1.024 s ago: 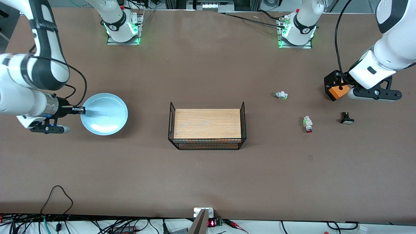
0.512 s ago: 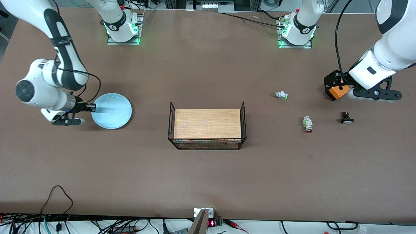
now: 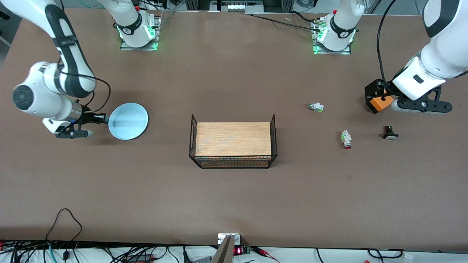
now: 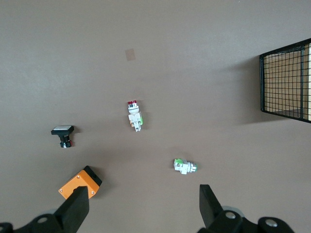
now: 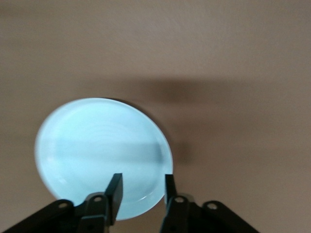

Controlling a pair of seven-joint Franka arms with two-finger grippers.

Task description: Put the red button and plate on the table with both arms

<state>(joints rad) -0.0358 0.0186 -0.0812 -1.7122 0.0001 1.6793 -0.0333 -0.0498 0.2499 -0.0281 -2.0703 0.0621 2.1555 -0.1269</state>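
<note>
Pale blue plate [image 3: 128,121] is lying flat on the brown table [image 3: 234,197] toward the right arm's end; glossy and rigid, likely slippery and breakable, so the thin rim is the only place to pinch it. Right gripper [image 3: 103,118] is sitting at that rim, and the right wrist view shows its fingers [image 5: 115,191] parted on either side of the plate [image 5: 104,156] edge, looking released rather than clamped. Red button [image 3: 346,139] is lying on its side toward the left arm's end, between a green-ended white switch [image 3: 316,107] and a black switch with white cap [image 3: 390,133]; tiny, light, hard, best taken across its body. Left gripper [image 4: 143,206] is hanging wide open and empty, waiting. Left wrist view is showing the red cap [image 4: 131,103] clearly; front view alone is showing the wire tray [image 3: 233,145] whole.
</note>
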